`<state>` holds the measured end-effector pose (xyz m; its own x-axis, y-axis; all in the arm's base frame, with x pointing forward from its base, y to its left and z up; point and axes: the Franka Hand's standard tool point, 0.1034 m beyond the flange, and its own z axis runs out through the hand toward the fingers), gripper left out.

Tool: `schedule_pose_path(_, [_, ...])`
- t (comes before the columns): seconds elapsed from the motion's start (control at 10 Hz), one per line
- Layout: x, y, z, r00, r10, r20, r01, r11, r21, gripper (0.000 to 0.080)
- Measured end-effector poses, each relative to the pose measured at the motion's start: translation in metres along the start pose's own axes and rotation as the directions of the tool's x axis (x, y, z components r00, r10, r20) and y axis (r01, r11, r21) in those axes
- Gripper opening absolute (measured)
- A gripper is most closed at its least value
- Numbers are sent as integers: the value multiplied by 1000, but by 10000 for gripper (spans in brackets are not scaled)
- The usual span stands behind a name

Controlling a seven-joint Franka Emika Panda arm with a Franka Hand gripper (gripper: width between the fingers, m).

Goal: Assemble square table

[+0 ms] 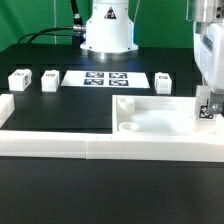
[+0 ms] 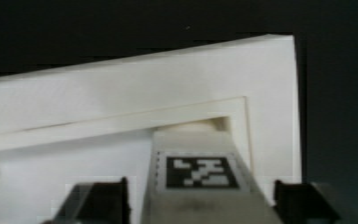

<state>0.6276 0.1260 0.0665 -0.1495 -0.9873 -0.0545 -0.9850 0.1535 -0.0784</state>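
**Inspector:** Item one, the square slab (image 1: 160,118). It is white and lies flat on the black table (image 1: 60,112), toward the exterior view's right and just behind the front border bar (image 1: 90,147). Two round recesses show along its edge on the exterior view's left.

**Clerk:** Any markings?

**Inspector:** Black-and-white square tags only. The clearest is on the leg block (image 2: 201,170) standing at the slab's corner; it carries coded squares, not lettering. I cannot tell whether that block is seated in a hole. Three loose leg blocks (image 1: 17,79) (image 1: 49,78) (image 1: 163,80) stand in a row at the back, well apart from the slab. Each is tagged, but the tags are too small to read. The marker board (image 1: 105,77) lies flat in that row, between the second and third block, and bears a grid of tags.

**Clerk:** Surface and room?

**Inspector:** Matte black tabletop and a bright green backdrop. The white robot base (image 1: 107,30) stands behind the board.

**Clerk:** The arm?

**Inspector:** It hangs vertically at the exterior view's right edge, with the gripper (image 1: 206,106) pointing straight down over the slab's corner. In the wrist view the fingers (image 2: 101,200) flank the tagged block with a gap on each side. The claw is released and grips nothing.
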Motion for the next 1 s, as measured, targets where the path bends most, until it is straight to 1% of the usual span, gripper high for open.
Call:
schedule_pose_path(0.1, [-4, -5, 0, 986, -166, -4, 165, 984, 71, 541])
schedule_pose_path(0.2, [-5, -5, 0, 945, -327, -27, 328, 937, 124, 627])
schedule_pose_path(0.3, [-3, -3, 1, 877, -477, -60, 481, 866, 140, 627])
schedule_pose_path(0.5, [-3, -3, 2, 829, -555, -72, 559, 818, 132, 649])
schedule_pose_path(0.8, [-1, -5, 2, 661, -743, -108, 750, 652, 111, 649])
schedule_pose_path(0.9, [11, -13, -1, 479, -865, -148, 878, 470, 94, 649])
schedule_pose_path(1.0, [19, -16, -2, 344, -925, -163, 939, 336, 77, 649])
